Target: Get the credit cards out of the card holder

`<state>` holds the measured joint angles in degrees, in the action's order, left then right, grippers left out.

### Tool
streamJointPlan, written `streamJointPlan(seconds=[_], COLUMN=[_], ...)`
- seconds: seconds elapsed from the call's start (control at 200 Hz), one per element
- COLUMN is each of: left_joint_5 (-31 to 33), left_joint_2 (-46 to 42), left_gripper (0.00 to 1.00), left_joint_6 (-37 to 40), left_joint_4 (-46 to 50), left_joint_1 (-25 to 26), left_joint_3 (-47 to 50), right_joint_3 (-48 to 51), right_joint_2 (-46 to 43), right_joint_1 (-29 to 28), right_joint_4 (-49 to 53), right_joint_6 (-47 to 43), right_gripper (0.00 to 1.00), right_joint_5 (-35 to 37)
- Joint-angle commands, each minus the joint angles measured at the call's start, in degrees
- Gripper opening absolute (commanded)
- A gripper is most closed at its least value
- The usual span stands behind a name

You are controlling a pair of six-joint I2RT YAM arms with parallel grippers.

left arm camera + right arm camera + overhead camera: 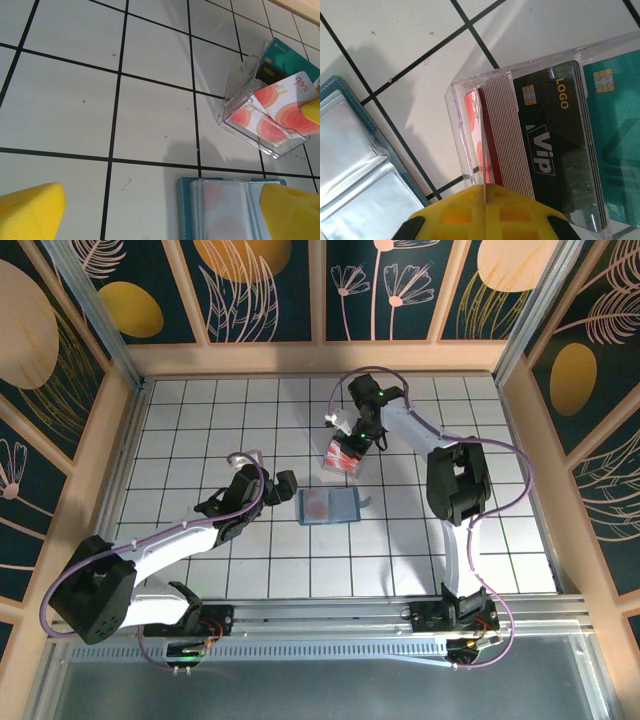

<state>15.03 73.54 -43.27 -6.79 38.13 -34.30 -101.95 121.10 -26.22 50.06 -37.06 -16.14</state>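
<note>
One pink card (287, 97) clamped in right jaws; left jaws apart; right wrist shows black card (545, 150).

Here's the left arm (170, 545), white shells between chunky black joints, a purple cable looping along it; the right arm (462, 485) matches, purple loop and all. Left fingertips (30, 212) bright yellow, finely ribbed; right fingers (510, 197) yellow too, with square recesses.
</note>
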Motion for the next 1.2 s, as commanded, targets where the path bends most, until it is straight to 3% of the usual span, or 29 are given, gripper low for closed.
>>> streamJointPlan(seconds=[0.0, 0.245, 0.46, 0.571, 0.736, 0.941, 1.196], left_joint_5=[0.7, 0.9, 0.8, 0.7, 0.9, 1.8, 4.5], left_joint_2=[-0.2, 0.1, 0.0, -0.1, -0.1, -0.5, -2.3], left_gripper=[0.99, 0.99, 0.99, 0.99, 0.99, 0.99, 0.99], left_joint_6=[0.7, 0.8, 0.8, 0.6, 0.3, -0.9, -2.6], left_joint_4=[0.8, 0.9, 1.0, 1.0, 1.2, 1.0, 0.2], left_joint_1=[-0.3, -0.4, -0.4, -0.4, -0.4, -0.4, -0.4], left_joint_3=[-1.5, -1.7, -1.9, -2.0, -2.2, -2.0, -0.3], right_joint_3=[-1.4, -2.2, -3.0, -3.0, -2.0, 4.3, 21.1], right_joint_2=[1.7, 2.4, 1.3, 0.2, -2.2, -10.0, -24.9], right_joint_1=[0.2, -0.1, 0.1, 0.2, 0.2, -0.3, -4.4], right_joint_4=[3.2, 3.2, 2.9, 2.4, 1.0, -6.3, -20.8], right_joint_6=[-0.6, 0.0, 1.3, 2.0, 3.8, 11.5, 28.5], right_gripper=[0.00, 0.00, 0.20, 0.25, 0.24, 0.24, 0.29], right_joint_5=[0.2, 0.6, 0.8, 0.8, 1.2, 5.3, 15.3])
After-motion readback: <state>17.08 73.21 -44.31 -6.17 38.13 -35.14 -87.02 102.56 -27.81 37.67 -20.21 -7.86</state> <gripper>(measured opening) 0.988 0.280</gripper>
